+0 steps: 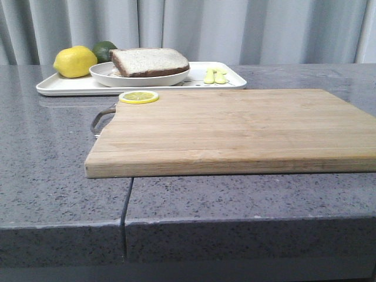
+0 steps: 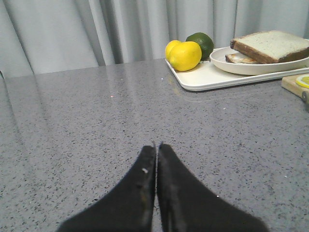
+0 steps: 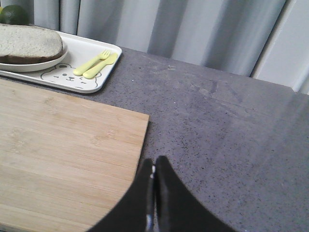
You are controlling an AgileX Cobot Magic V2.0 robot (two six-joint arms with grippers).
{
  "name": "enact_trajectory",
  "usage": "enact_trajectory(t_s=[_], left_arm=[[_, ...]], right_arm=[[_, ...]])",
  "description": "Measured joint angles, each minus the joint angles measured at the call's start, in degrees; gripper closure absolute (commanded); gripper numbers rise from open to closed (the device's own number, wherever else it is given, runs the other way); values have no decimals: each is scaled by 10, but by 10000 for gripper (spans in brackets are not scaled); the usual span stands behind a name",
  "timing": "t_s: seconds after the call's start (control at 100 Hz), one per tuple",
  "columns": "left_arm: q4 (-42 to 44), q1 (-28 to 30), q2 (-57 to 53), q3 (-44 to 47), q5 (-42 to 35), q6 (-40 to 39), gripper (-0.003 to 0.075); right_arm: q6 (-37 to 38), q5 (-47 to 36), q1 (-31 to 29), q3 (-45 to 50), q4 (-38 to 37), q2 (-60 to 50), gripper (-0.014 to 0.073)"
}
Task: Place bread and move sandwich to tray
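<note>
Grey speckled countertop (image 1: pixel 53 176) under both arms: left gripper (image 2: pixel 157 146) and right gripper (image 3: pixel 154 162) each pinched together, holding nothing. Out at eleven o'clock from the cutting board (image 1: pixel 235 129), the sandwich (image 1: pixel 150 61) sits on its plate (image 1: pixel 141 76) in the tray (image 1: pixel 64 87), lemon (image 1: pixel 74 61) beside it.

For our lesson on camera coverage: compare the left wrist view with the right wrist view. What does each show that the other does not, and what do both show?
Only the left wrist view shows the yellow lemon, the lemon slice on a corner of the cutting board, and the left gripper, shut and empty over bare table.

Only the right wrist view shows the yellow fork and spoon, the bear print on the tray, most of the cutting board, and the right gripper, shut and empty.

Both show the sandwich on its plate, the tray, the lime and the curtain.
</note>
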Motion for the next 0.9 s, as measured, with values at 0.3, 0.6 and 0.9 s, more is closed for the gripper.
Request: enact_trajectory(t_s=[0.3, 0.6, 0.9], left_arm=[[0, 0, 0, 0, 0, 0, 740], [0, 0, 0, 0, 0, 0, 740], [0, 0, 0, 0, 0, 0, 740]], right_arm=[[0, -1, 0, 7, -6, -15, 660], [0, -76, 0, 125, -7, -123, 660], [0, -154, 0, 248, 28, -190, 660]])
